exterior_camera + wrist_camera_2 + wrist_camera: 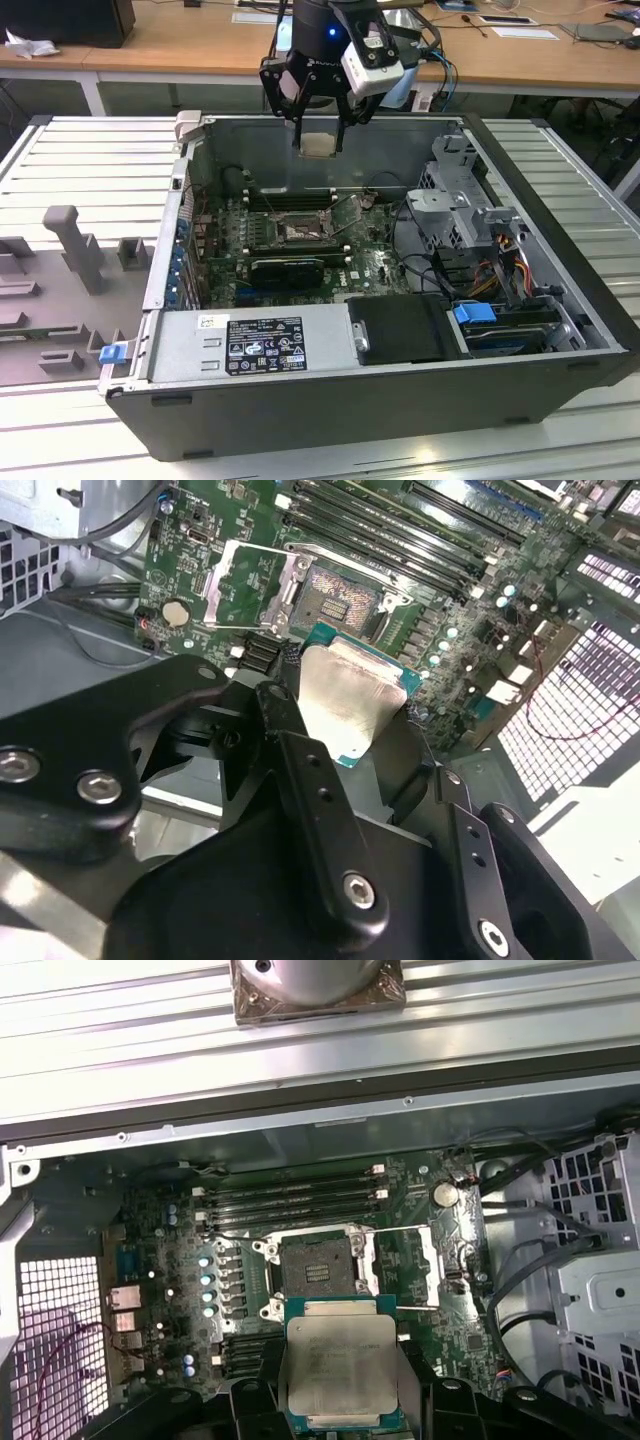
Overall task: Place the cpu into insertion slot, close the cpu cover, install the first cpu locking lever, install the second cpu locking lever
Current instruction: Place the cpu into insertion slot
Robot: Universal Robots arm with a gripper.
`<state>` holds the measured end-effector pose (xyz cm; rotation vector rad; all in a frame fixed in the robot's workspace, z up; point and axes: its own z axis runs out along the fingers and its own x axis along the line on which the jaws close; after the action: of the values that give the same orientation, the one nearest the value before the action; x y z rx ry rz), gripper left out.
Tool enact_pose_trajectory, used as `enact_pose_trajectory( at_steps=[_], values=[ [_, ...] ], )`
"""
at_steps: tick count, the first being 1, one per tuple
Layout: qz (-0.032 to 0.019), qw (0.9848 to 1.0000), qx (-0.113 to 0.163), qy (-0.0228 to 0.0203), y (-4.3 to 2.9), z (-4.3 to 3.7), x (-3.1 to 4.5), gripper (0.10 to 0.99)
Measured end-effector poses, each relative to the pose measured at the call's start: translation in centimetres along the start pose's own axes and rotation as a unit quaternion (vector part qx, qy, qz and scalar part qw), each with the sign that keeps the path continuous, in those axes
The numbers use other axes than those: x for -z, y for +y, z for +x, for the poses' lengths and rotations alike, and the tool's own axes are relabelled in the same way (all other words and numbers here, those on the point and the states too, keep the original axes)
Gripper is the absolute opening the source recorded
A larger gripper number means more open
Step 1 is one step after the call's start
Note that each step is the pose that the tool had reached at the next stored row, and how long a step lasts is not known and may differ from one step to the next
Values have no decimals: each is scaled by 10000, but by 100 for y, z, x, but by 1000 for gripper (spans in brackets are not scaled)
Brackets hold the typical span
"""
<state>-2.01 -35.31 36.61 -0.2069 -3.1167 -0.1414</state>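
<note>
My gripper (319, 148) hangs above the open computer case, shut on the cpu (319, 141), a flat silver-grey square held by its two opposite edges. In both wrist views the cpu (342, 1360) (345, 705) sits between the black fingers (290, 730), well above the motherboard. The insertion slot (318, 1265) (300, 232) (335, 592) lies below with its brownish pin field bare. The cpu cover (400, 1263) (245, 585) is swung open, lying beside the slot.
Long black memory slots (290, 1200) run beside the socket. A metal drive cage (462, 205) with cables stands at the exterior view's right inside the case. A power supply (255, 345) fills the near side. A grey fixture tray (70, 255) lies left of the case.
</note>
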Motion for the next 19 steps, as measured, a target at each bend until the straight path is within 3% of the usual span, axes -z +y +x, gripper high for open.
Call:
enact_pose_trajectory(
  at_steps=[19],
  values=[
    [-5, 9997, -227, -20, 0, 0, 0, 529]
  ],
)
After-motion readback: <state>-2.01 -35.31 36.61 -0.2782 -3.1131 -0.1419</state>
